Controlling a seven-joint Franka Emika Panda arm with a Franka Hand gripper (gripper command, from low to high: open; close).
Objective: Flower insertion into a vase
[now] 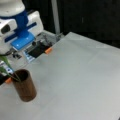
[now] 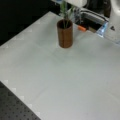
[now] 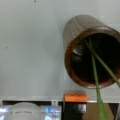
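Green stems [image 3: 96, 72] inside brown vase [image 3: 75, 32]

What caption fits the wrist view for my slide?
Looking down into the brown vase: two green stems already lean inside its dark interior, the claw itself out of frame.

Brown vase [image 2: 65, 35] upright on white table [image 2: 75, 80]

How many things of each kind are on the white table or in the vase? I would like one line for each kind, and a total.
Brown vase, upright on the table: 1
Green flower stems standing in the vase: 2
Total: 3
The gripper itself does not show clearly.
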